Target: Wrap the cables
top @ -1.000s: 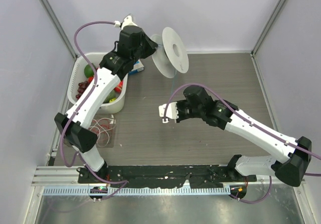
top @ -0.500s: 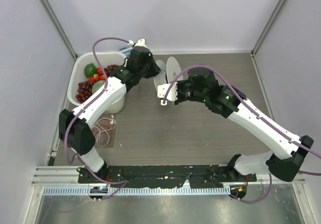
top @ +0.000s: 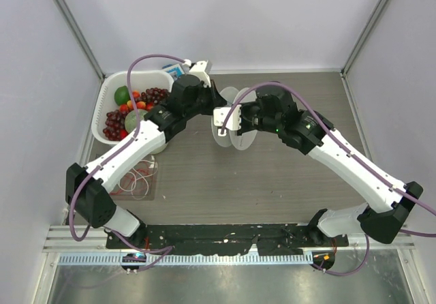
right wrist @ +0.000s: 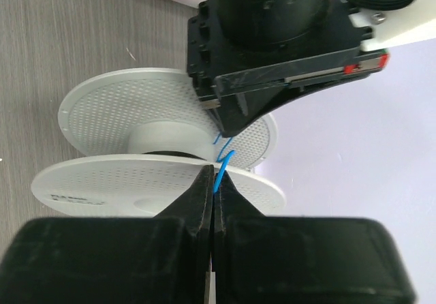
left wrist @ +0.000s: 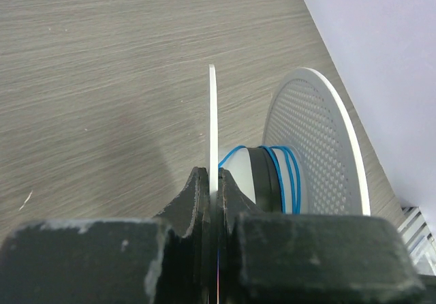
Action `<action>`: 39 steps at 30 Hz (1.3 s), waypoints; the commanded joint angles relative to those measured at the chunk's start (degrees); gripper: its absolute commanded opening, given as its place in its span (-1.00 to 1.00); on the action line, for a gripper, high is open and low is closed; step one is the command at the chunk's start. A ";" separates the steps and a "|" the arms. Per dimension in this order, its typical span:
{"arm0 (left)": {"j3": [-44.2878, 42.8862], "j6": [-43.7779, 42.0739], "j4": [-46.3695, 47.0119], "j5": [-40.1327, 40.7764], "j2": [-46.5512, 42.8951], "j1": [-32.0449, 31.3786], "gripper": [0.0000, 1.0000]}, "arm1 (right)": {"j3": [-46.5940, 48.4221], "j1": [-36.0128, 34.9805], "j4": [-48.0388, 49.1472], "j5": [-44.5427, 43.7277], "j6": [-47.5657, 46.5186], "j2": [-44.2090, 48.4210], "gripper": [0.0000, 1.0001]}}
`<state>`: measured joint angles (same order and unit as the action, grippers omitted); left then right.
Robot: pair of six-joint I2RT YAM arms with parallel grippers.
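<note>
A white perforated spool (top: 237,128) is held in the air above the table's middle. My left gripper (top: 216,108) is shut on the rim of one thin flange (left wrist: 212,113). Several turns of hair-thin blue cable (left wrist: 288,174) lie round the spool's hub. My right gripper (top: 229,120) sits right against the spool, opposite the left one. In the right wrist view its jaws (right wrist: 213,185) are shut on the blue cable (right wrist: 223,164), which runs up between the flanges (right wrist: 143,178). Red and white cables (top: 139,176) lie looped at the table's left.
A white basket (top: 109,80) of fruit stands at the back left, beside the left arm. A small blue box (top: 174,67) lies behind it. Grey walls with metal posts close in the back and sides. Purple hoses arc above both arms.
My left arm brought the spool from high at the back lower, still in the air above the table's middle. My right gripper moved up and toward the back to meet it and now pinches the blue cable.
</note>
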<state>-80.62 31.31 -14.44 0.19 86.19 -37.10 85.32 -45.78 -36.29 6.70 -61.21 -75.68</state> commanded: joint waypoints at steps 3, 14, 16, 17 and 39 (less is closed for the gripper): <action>4.06 -6.25 10.83 -6.16 -4.45 -0.69 -1.00 | 4.15 0.95 2.98 -0.37 -1.11 -0.35 -0.99; 13.99 -23.38 20.23 -7.48 -11.13 -3.15 -1.00 | 7.14 5.79 -2.03 4.37 6.10 -2.01 -0.99; 15.22 -27.25 21.20 -8.61 -12.36 -3.94 -1.00 | 6.97 6.84 -2.64 5.43 7.50 -2.19 -0.99; 16.27 -29.62 21.90 -9.41 -13.23 -4.46 -1.00 | 6.97 7.54 -2.99 6.39 8.47 -2.19 -0.99; 16.03 -20.17 28.84 -37.78 -19.32 4.92 -1.00 | 9.87 27.93 -18.46 34.24 11.54 -7.02 -0.99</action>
<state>-58.50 -0.60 7.14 -25.32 66.24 -36.12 92.16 -22.15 -54.33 35.00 -52.03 -82.28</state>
